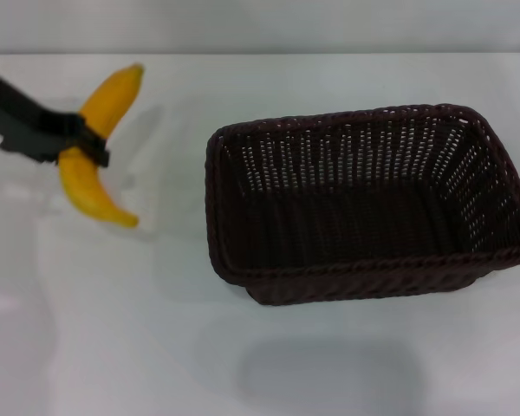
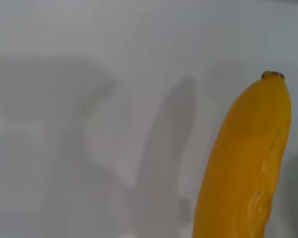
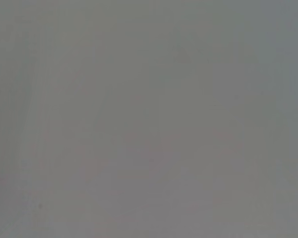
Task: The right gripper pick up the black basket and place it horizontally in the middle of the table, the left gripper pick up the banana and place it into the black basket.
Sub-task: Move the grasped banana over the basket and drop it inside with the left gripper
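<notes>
My left gripper (image 1: 85,143) is shut on the middle of the yellow banana (image 1: 100,143) at the far left of the white table (image 1: 113,329). The banana appears lifted slightly, with its shadow on the table beside it. The left wrist view shows one end of the banana (image 2: 248,163) with its dark tip above the white surface. The black basket (image 1: 243,208), woven and rectangular, stands upright and lengthwise across the table's middle to right; its inside is empty. My right gripper is out of view.
The right wrist view shows only a plain grey surface. A white wall (image 1: 260,26) runs along the table's far edge. Bare tabletop lies between the banana and the basket and in front of the basket.
</notes>
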{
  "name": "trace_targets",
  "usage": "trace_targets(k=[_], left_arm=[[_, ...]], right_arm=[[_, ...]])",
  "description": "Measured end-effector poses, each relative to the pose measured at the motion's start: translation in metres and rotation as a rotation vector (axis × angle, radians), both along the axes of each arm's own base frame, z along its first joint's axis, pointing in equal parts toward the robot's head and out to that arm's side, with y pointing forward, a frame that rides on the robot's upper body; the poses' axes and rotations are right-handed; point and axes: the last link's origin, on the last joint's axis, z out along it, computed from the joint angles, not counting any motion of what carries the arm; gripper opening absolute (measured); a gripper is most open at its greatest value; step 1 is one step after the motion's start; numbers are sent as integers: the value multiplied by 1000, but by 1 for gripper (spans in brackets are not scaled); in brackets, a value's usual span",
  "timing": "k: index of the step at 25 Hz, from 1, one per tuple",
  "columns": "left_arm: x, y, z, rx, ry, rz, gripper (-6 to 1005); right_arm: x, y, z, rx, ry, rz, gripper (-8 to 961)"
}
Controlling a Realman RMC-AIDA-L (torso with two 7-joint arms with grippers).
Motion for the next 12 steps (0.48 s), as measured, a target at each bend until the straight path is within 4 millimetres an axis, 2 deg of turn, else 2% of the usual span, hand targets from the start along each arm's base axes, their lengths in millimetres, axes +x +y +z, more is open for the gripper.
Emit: trace_targets(k=[5, 12], left_arm=[[49, 7, 3, -77, -72, -157, 528], [105, 4, -13, -213, -194, -370, 542]], right_arm=[[-1, 0, -1, -1, 2, 3, 700], [1, -2, -2, -6, 4, 2, 700]])
